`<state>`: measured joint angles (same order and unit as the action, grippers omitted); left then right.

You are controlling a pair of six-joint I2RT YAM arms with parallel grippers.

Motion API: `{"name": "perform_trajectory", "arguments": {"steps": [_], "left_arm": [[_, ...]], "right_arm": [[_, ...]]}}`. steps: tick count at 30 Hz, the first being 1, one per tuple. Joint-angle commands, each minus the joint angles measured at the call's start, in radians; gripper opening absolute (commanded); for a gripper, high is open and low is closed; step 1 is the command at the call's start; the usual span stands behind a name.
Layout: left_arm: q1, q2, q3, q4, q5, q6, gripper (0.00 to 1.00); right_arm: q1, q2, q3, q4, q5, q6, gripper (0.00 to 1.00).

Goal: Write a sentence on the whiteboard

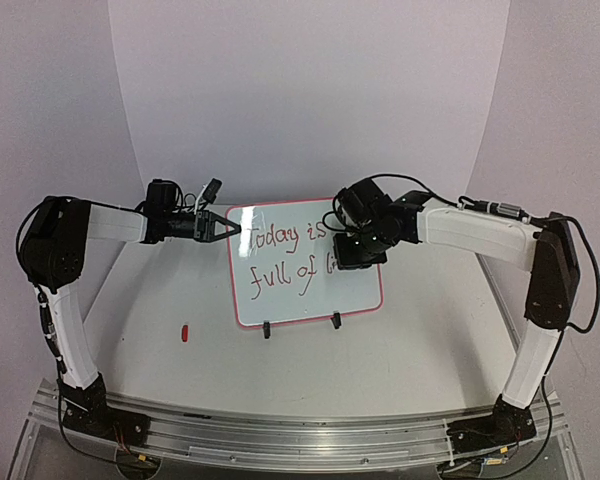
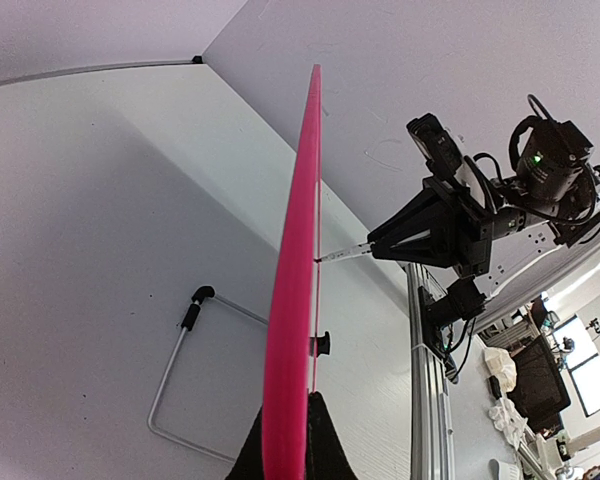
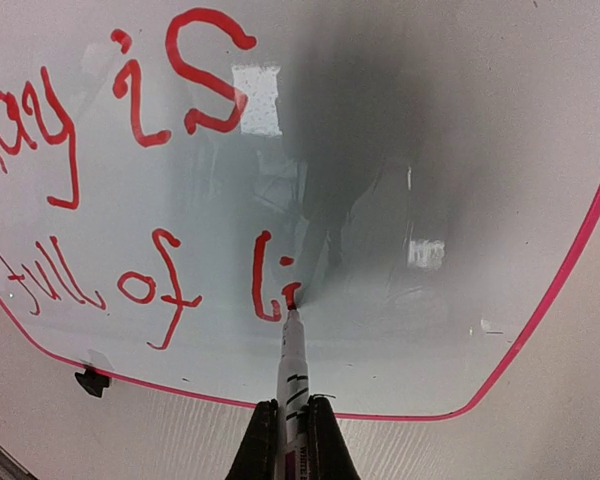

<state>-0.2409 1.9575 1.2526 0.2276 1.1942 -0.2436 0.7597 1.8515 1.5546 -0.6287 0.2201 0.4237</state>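
Centrally on the table [image 1: 420, 340]: the whiteboard [image 1: 280, 295], upright on two black clip feet [image 1: 267, 330], written face turned toward the arm bases, thin red-pink frame running round rounded corners.

Carries the sentence [image 1: 280, 255] in red handwriting on two lines; reads "Today is" above and "full of li" below, with the line ends covered in the top view by the right arm.

At the upper left edge: left pincer [image 1: 230, 228] pressed together on the frame, one finger on each side of the board, as seen edge-on from the left wrist [image 2: 285, 440].

In front of the board's right half: right pincer [image 1: 360, 252] pinching a marker [image 3: 290, 370] between closed fingers [image 3: 265, 440]. Marker tip touching the board at the foot of the "i" in "li".

To the right of that letter: blank glossy white as far as the right frame edge. Below the lower line: a narrow blank band above the bottom frame edge.

Around the board: bare table on the left, on the right and in front, between the clip feet and the arm bases. Left of the board's front, well apart from it: a small red object [image 1: 184, 333] lying flat. Behind the board: plain pale backdrop [image 1: 310, 90].
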Motion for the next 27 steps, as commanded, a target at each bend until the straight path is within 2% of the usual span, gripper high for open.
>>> {"name": "perform_trajectory", "arguments": {"steps": [1,13,20,27], "left_arm": [[-0.013,0.026,-0.015,-0.009,-0.141,0.108,0.00],[-0.012,0.024,-0.016,-0.011,-0.143,0.112,0.00],[-0.012,0.026,-0.015,-0.013,-0.143,0.113,0.00],[-0.013,0.028,-0.013,-0.014,-0.145,0.113,0.00]], "right_arm": [[-0.005,0.009,-0.014,-0.019,0.002,0.013,0.00],[-0.005,0.005,-0.001,-0.020,0.075,0.012,0.00],[-0.005,0.012,0.034,-0.011,0.037,-0.001,0.00],[-0.005,-0.083,-0.011,-0.017,0.021,-0.013,0.00]]}}
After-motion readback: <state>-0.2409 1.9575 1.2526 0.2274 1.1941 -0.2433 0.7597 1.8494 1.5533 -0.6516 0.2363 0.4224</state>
